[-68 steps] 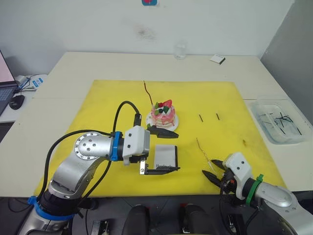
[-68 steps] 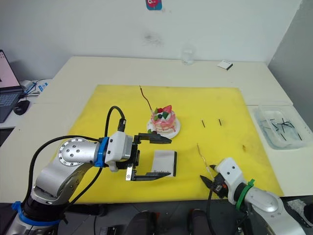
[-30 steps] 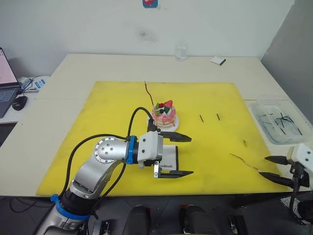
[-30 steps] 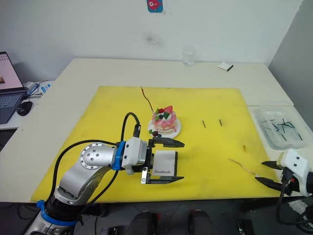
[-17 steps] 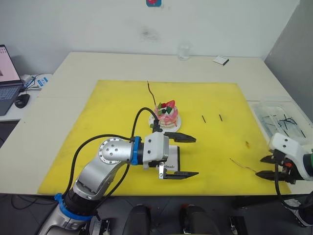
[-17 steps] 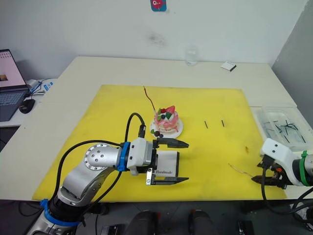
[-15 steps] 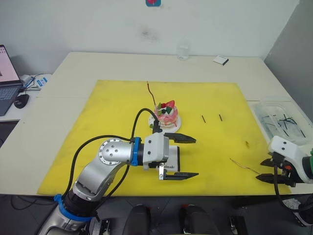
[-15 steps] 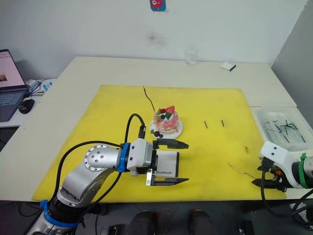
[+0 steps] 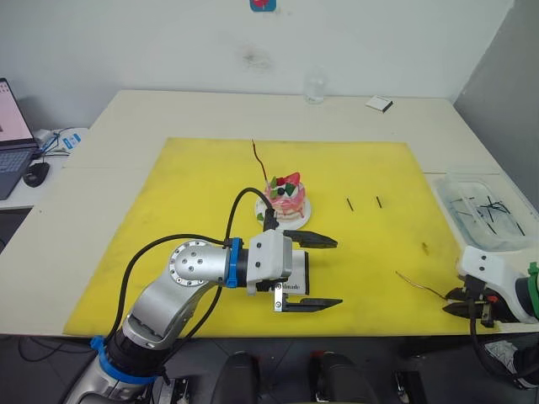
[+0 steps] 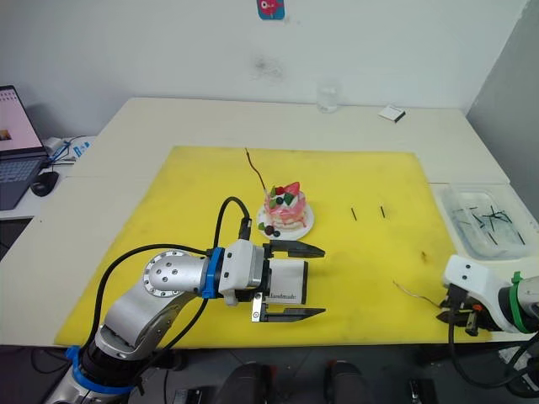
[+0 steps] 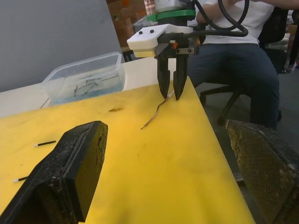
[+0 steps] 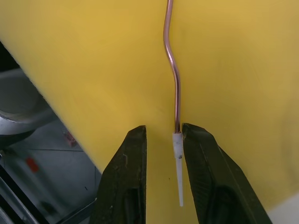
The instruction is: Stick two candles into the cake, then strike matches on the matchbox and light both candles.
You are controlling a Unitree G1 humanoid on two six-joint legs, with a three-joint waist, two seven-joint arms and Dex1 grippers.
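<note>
My right gripper [image 12: 161, 140] straddles the gold candle's [image 12: 174, 88] pale end at the yellow mat's [image 9: 202, 185] near right edge, fingers slightly parted, unclenched. The candle's long axis points toward the cake [image 9: 284, 195].

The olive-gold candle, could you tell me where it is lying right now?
The olive-gold candle lies on the yellow mat's near right corner, its pale end between the right gripper's open fingers.
</note>
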